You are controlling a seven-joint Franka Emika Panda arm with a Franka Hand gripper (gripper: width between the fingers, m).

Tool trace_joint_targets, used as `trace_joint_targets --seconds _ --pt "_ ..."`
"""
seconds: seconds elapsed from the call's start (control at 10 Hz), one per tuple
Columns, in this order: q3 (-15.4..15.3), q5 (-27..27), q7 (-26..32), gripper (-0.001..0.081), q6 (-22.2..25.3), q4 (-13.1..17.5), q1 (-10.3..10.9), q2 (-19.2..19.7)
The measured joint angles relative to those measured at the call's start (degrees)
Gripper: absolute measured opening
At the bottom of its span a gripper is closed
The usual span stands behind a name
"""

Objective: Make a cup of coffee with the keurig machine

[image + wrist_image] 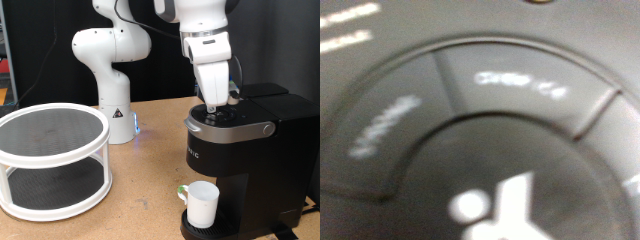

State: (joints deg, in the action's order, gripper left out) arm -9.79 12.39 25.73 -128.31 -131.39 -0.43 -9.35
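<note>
The boxy black keurig machine with the silver-grey band (245, 140) is being seen at the exterior view's right side, standing on the brown wooden counter (140, 195). Its lid is being kept down. The plain white cup with the greenish handle (202, 203) is being held up by the machine's round drip base, right under the spout, so the cup is already in its place.

The end effector (212, 104) is being held straight above the flat top of the machine, pointing down at it, and its tip is looking like it is touching the top or is just above it. So the machine's top is lying right below the end effector, and the cup is lying much lower, under the machine's front. In the wrist view, curved dark buttons with blurry white words (515, 85) are being shown very close up. The fingers themselves are not being shown clearly, so whether they are apart or together cannot be told.

A round white two-shelf rack with dark mesh (50, 160) is being seen well apart, at the exterior view's left.
</note>
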Motion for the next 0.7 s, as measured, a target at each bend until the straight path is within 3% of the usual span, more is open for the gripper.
trace_joint_targets --seconds 0.2,0.7 --pt "0.24 3.2 1.25 0.0002 -0.05 -1.85 0.0 -2.86" --pt "0.97 4.87 1.28 0.0002 2.86 -2.13 -0.14 -9.19"
